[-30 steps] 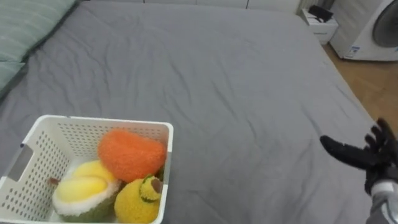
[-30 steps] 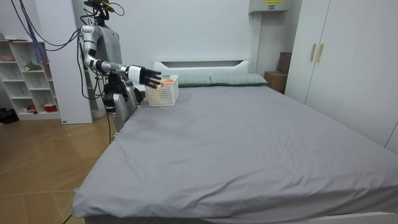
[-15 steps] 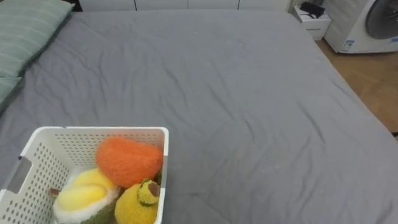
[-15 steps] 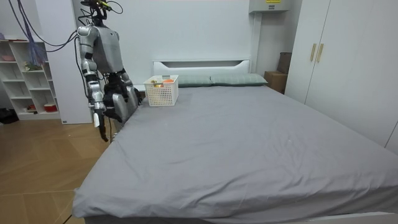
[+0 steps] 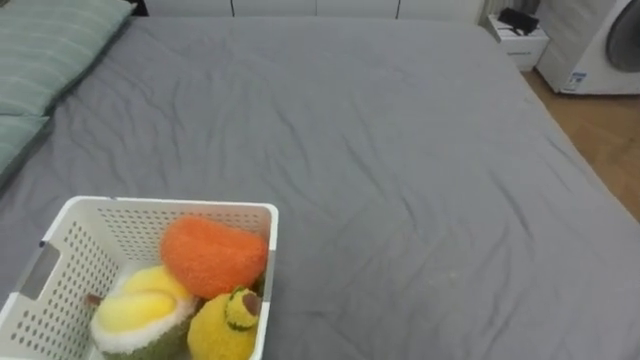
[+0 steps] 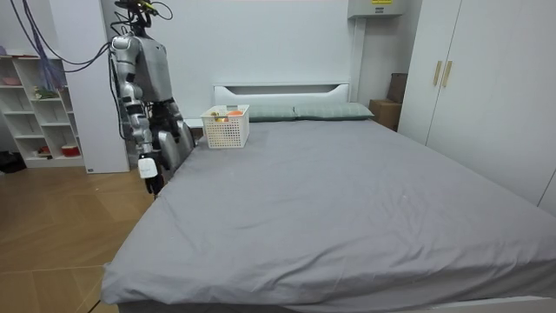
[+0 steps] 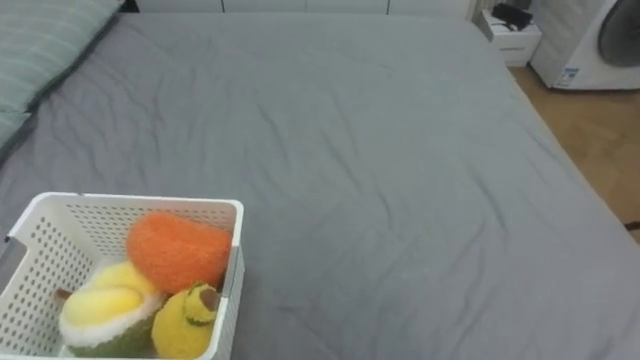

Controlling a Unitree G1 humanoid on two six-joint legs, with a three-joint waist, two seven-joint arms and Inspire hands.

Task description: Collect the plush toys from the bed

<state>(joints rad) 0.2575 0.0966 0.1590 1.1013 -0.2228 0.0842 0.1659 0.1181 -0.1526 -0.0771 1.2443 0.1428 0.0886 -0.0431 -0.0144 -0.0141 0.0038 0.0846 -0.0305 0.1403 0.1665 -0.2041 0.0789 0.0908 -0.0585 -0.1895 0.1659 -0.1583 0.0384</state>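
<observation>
At the room view's left, beside the head end of the bed [image 5: 400,150], the robot stood upright with its right hand [image 6: 151,176] hanging low at its side, well apart from the basket [image 5: 170,205]; that hand was open. Striped pillows [image 5: 50,50] lay at the far left of the eye views. Just right of them, near the bed's edge, the white perforated basket held the three toys that could be seen: a yellow-and-white plush fruit [image 5: 140,315], an orange plush [image 5: 213,254] above it, and a yellow plush with a small stalk [image 5: 225,325] against the right wall. They looked soft, light and fuzzy, so they should squash under a grip rather than slip or break; a hold round the fat middle would suit each. The basket looked stiff and light, best taken by its rim or the slot handle [image 5: 35,272] and kept level, since the toys stood heaped near the rim. Further right lay grey sheet, then a nightstand [image 5: 520,35] and a washing machine [image 5: 605,45].
</observation>
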